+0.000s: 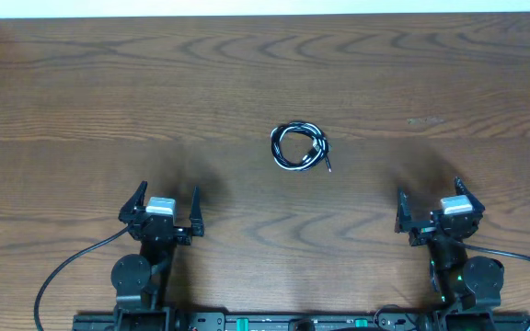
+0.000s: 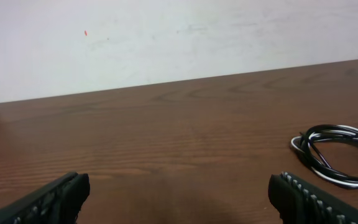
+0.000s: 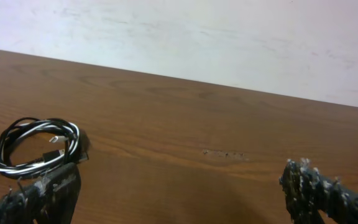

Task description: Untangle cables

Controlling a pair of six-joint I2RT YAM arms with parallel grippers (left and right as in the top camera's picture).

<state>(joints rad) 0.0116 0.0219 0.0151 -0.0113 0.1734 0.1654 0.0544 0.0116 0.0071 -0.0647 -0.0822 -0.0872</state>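
Setting: wood-grain counter (image 1: 109, 83), with a pale wall (image 2: 166, 37) behind its far edge.
Cables: the cables (image 1: 276, 149), one black and one white, are wound together into a single small coil. It lies flat on the counter, near the middle and slightly right of centre.
Loose end: a short dark tail (image 1: 326, 163) pokes out of the coil on its lower right side. Small plug ends show inside the loop in the right wrist view, too small to tell which cord each belongs to.
Tangle: black and white strands overlap all round the ring, and the two cords are not separated.
Left gripper: the left gripper (image 1: 169, 189) is at the near edge of the counter on the left, with its fingers spread wide and nothing between them. It is well apart from the coil.
Left wrist view: the coil (image 2: 328, 129) sits at the far right of the frame, ahead of the right-hand finger.
Right gripper: the right gripper (image 1: 431, 195) is at the near edge on the right, also with its fingers spread and empty. It is well apart from the coil.
Right wrist view: the coil (image 3: 36, 124) lies at lower left, just beyond the left-hand finger, with no contact visible.
Arm wiring: thick black wires (image 1: 72, 267) trail from the arm bases.
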